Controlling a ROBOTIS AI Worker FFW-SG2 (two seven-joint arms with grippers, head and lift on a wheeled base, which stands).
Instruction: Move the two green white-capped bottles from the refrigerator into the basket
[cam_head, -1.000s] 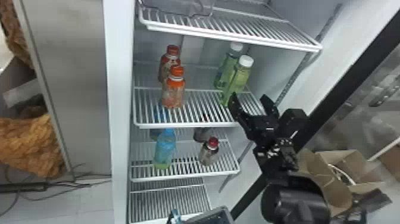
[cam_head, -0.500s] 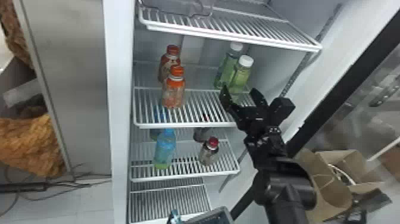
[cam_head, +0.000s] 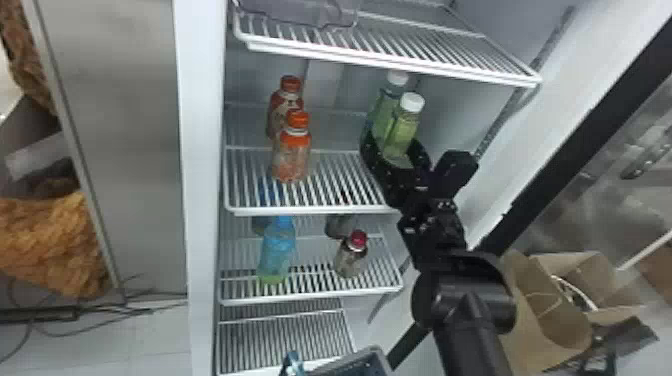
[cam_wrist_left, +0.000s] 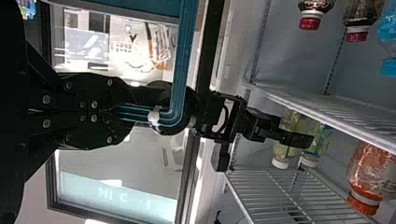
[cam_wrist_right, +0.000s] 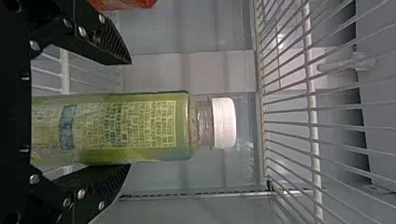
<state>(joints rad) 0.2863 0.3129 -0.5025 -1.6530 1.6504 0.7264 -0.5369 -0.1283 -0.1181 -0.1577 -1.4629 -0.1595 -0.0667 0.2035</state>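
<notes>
In the head view, the right gripper (cam_head: 394, 142) is at the refrigerator's middle shelf (cam_head: 320, 207), its jaws apart and set around the nearer green bottle (cam_head: 402, 131). That one stands upright, with the farther green bottle (cam_head: 384, 111) close behind it. What looks like the basket (cam_head: 374, 349) sits low, at the bottom edge.

In the left wrist view, the left gripper (cam_wrist_left: 113, 111) has its jaws shut on nothing.

In the right wrist view, one finger lies on either side of the nearer bottle, with a gap on at least one side — nothing is gripped. The body looks like thin, filled plastic: moderately heavy, smooth enough to slip or turn, and apt to dent if squeezed hard, though unlikely to break. The straight labelled part below the shoulder seems the place to take hold, pads square to it and pressure firm but modest; the narrow neck under the white cap (cam_wrist_right: 224, 122) offers less — and the weight would swing below it.
</notes>
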